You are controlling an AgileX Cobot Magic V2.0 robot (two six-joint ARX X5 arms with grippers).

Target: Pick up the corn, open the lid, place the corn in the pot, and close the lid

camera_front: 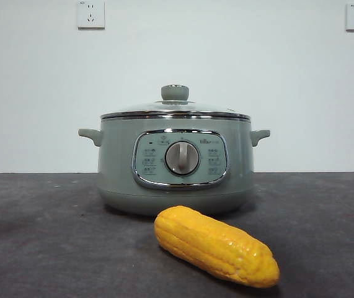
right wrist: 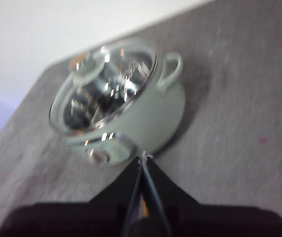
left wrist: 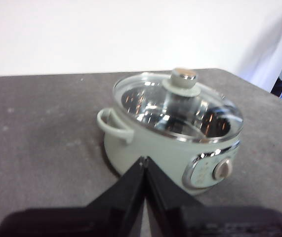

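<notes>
Nearest the front camera, lying on the dark grey tabletop [camera_front: 40,248]: the corn [camera_front: 216,246], a glossy yellow-orange cob, set at a slant with its blunt end toward the pot and its tapered end nearer and to the right. Just behind it, apart from it: the pot [camera_front: 175,162], round and pale sage green, with a small handle on each side and a chrome-framed panel with a silver dial [camera_front: 182,158] facing the camera. Seated on the pot's rim, closed: the lid [camera_front: 175,109], domed glass with a chrome edge and a green knob on top. Behind everything, a white wall [camera_front: 34,93] with two sockets high up. No arm seen in the front view.

Seen from the left wrist: left gripper [left wrist: 144,160] raised above the tabletop, its black fingers pressed together to a point and holding nothing, pot and lid [left wrist: 178,106] beyond them. Seen from the right wrist, blurred: right gripper [right wrist: 142,158] likewise above the tabletop, fingers together and empty, pot [right wrist: 145,116] beyond.
</notes>
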